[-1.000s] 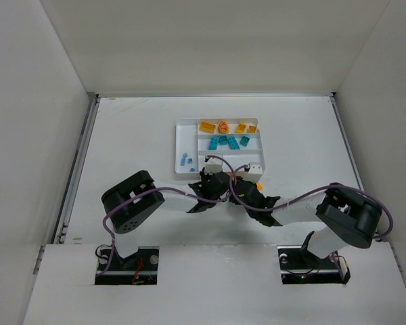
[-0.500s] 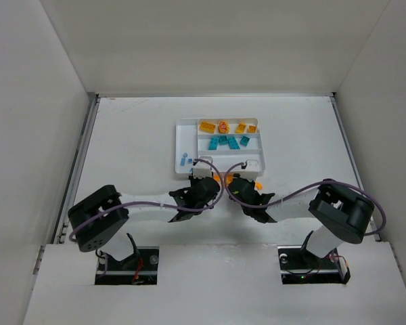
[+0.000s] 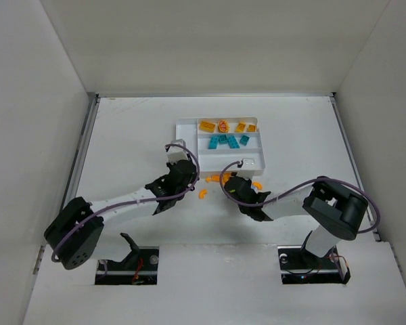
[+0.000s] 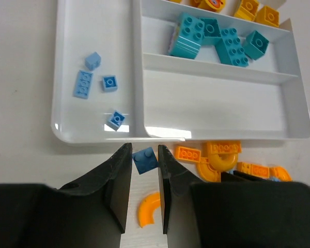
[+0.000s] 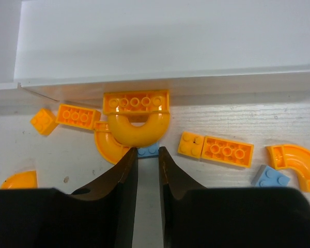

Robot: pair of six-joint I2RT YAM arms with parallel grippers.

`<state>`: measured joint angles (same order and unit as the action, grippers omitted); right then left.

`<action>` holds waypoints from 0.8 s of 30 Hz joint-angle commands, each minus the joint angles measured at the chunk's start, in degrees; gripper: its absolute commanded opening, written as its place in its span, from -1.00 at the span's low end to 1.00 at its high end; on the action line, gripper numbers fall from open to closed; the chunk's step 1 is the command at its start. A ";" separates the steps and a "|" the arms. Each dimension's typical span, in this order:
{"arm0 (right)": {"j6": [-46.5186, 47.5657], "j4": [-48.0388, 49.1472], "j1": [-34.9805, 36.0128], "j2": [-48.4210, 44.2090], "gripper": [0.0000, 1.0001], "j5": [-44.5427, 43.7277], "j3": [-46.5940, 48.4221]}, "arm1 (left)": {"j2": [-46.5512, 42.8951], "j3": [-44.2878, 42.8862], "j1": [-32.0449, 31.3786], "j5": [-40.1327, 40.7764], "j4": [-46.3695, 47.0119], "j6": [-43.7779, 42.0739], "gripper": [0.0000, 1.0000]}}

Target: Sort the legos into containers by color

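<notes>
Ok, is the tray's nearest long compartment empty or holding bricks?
Empty: the left wrist view shows only bare white floor in the near long compartment; orange bricks lie outside it on the table.

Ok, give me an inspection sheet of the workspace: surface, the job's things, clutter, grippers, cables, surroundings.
Surface: white table, loose orange pieces lying before the tray.
Job's things: tray holds yellow-orange bricks in the far section, teal bricks in the middle, blue bits in the side section.
Clutter: nothing seen.
Grippers: left gripper shut on a dark blue brick near the tray's rim; right gripper shut on a pale blue brick beside an orange arch.
Cables: purple cables loop along both arms.
Surroundings: plain white walls on three sides.
</notes>
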<state>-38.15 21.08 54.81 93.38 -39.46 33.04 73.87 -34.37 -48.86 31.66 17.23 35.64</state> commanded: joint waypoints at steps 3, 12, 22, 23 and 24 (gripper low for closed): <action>-1.31 -0.69 1.13 -4.78 -0.56 -0.70 -3.15 | 3.64 -3.15 6.27 -4.05 2.97 0.84 -0.75; -3.68 -5.87 5.17 -14.71 -0.56 -0.62 -3.77 | 16.38 -10.53 11.90 -6.87 5.26 0.05 -0.74; 1.49 -4.03 5.70 -11.66 -0.56 3.78 5.97 | 13.25 -8.18 12.43 -4.51 5.27 -0.22 -0.30; 2.02 -3.68 5.70 -10.69 -0.56 4.04 7.29 | 11.41 -7.21 12.43 -4.24 5.09 -0.04 -0.29; 2.29 -3.42 5.70 -9.55 -0.56 4.39 8.70 | 9.30 -5.98 12.52 -3.98 5.09 -0.04 -0.26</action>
<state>-38.41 15.07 60.07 81.87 -36.82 36.82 90.02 -42.54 -36.82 25.61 20.71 35.83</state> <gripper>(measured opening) 0.250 0.362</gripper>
